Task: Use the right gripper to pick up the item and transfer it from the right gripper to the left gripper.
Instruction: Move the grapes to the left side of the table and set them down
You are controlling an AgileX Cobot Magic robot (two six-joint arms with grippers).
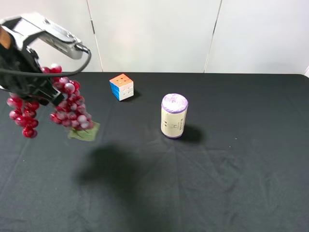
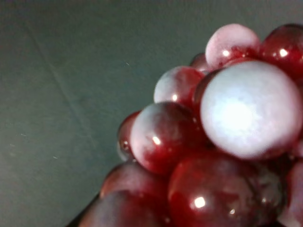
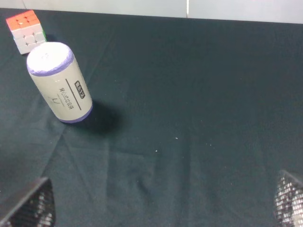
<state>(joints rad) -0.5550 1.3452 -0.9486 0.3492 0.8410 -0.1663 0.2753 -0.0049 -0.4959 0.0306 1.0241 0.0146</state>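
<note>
The bunch of dark-red and pale pink grapes point(image 1: 70, 104) hangs above the table at the far left, its green leaf point(image 1: 84, 131) at the lower end. My left gripper point(image 1: 36, 89), with its silver-grey housing, is shut on the bunch and holds it in the air. In the left wrist view the grapes point(image 2: 213, 142) fill the right and lower part of the picture close up. My right gripper point(image 3: 158, 208) is out of the exterior view. In the right wrist view its two fingertips point(image 3: 28, 205) stand wide apart at the corners, open and empty, over the black table.
A colourful puzzle cube point(image 1: 121, 86) sits at the back middle of the black table point(image 1: 231, 169); it also shows in the right wrist view point(image 3: 27, 30). A cream cylinder with a purple top point(image 1: 174, 116) stands upright near the centre, also in the right wrist view point(image 3: 59, 82).
</note>
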